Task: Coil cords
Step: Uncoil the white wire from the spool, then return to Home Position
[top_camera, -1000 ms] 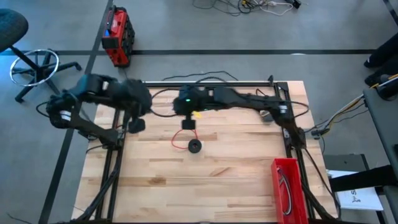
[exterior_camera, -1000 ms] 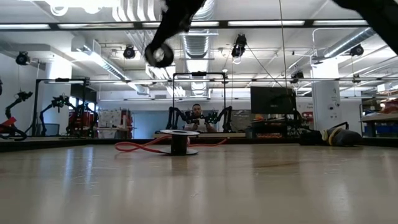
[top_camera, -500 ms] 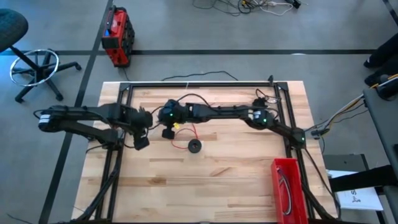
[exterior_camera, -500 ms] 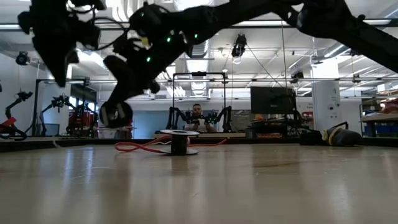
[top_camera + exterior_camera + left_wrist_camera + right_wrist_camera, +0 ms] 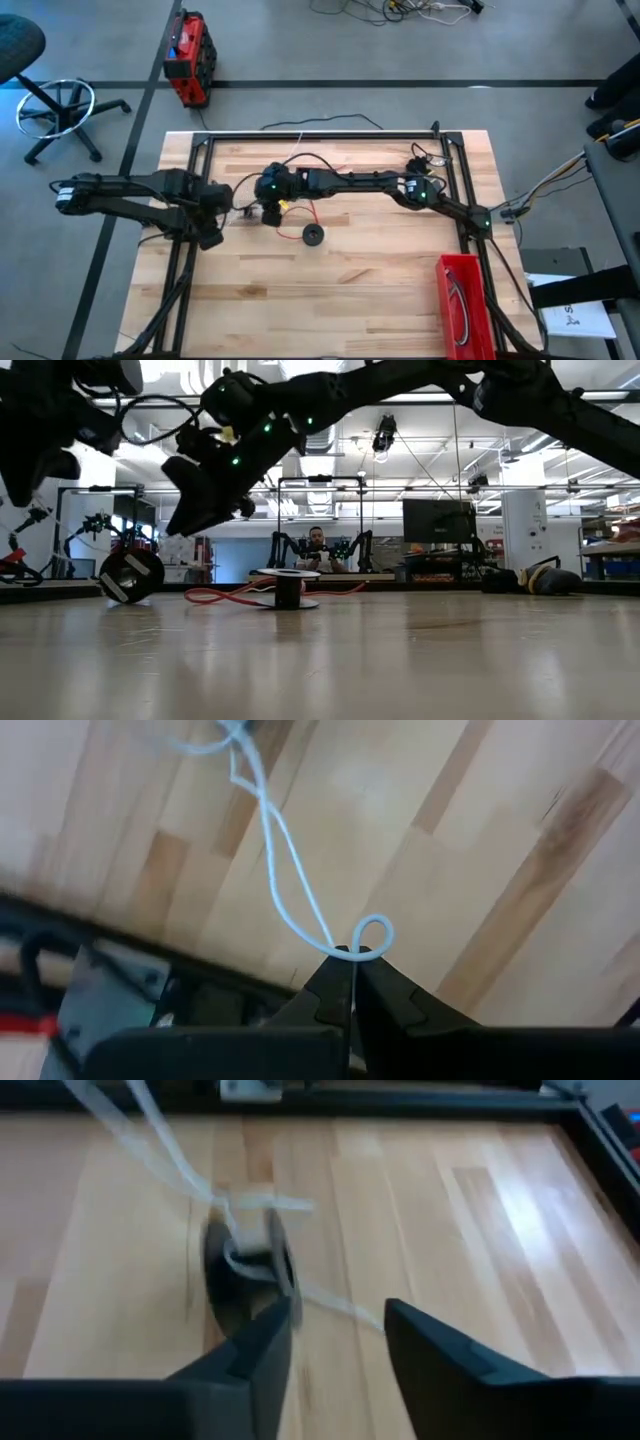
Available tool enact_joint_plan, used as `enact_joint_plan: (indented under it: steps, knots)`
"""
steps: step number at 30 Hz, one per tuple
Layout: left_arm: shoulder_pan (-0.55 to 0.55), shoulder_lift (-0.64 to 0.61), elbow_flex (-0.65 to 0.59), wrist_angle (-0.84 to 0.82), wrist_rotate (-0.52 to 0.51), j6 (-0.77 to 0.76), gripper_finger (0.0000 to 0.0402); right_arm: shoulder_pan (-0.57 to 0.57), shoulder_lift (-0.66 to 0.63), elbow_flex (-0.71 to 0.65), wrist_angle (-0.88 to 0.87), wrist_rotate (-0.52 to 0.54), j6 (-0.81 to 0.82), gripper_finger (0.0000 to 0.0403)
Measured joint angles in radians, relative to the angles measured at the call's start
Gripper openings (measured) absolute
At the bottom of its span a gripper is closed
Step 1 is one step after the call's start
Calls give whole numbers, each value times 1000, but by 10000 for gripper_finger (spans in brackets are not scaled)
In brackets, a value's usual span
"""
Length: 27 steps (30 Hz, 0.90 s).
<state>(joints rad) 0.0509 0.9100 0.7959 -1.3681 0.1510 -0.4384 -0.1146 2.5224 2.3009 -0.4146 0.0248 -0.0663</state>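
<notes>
the left gripper (image 5: 352, 960) pinches the white cord (image 5: 285, 885) at a small loop, left of centre. the right gripper (image 5: 335, 1325) hangs released just beside a dark spool (image 5: 245, 1270); the red cord (image 5: 235, 596) lies by another spool (image 5: 288, 588).

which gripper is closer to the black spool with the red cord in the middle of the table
Right. In the high view the right gripper sits nearer to the black spool and its red cord, fingers open. The left gripper, pinching the white cord, is farther off toward the table's left edge.

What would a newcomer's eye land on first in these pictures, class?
Probably the left pincer, shut on a small loop of the white cord above the wooden table. Next, the right pincer, open just short of a dark spool wound with that cord, near the table's middle.
</notes>
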Motion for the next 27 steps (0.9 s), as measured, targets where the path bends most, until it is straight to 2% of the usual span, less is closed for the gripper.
enact_joint_plan:
  steps: [4,7,13,19,23,27]
  knots:
    - [0,-36,41,-57,-2,-20,0,0,-33,56,-189,1,-85,184]
    - [0,-71,59,-47,-19,-15,1,3,-84,50,-304,12,-130,194]
    - [0,-105,60,-16,-123,-17,28,-6,-137,50,-505,161,-171,195]
    - [0,-96,58,-17,-155,-17,91,0,-229,48,-688,238,-169,195]
    - [0,-74,58,-7,-221,-15,145,12,-306,48,-812,286,-125,195]
    - [1,-46,48,129,-300,8,197,21,-404,48,-870,292,-48,195]
